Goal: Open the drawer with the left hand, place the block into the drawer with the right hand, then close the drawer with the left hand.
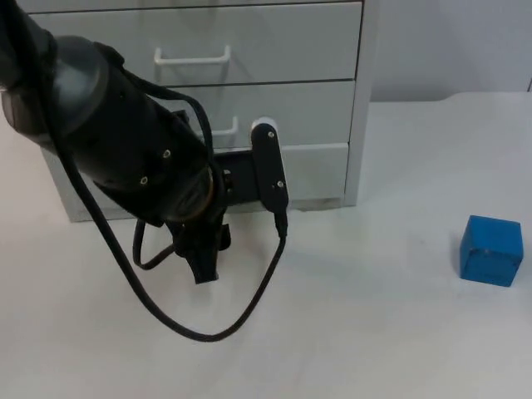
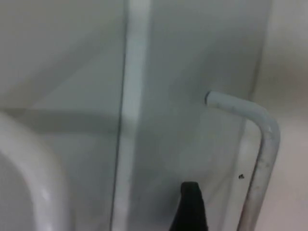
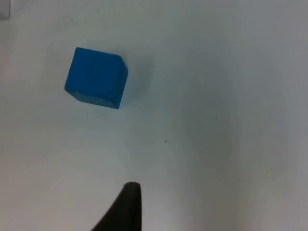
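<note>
One blue block (image 1: 491,250) seen, a plain cube set well right of the cabinet (image 1: 249,91) on the table (image 1: 374,332), three white-handled drawers counted, all shut, left gripper (image 1: 199,249) held before the lowest drawer (image 1: 312,170), finger state not made out, right gripper (image 3: 126,211) poised near the block, likewise untold.

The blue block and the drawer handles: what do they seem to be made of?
Blue block: probably painted wood or foam, given its matte, even colour and sharp edges. Drawer handles: thin white bent rod, likely coated metal or plastic, with a slight sheen.
</note>
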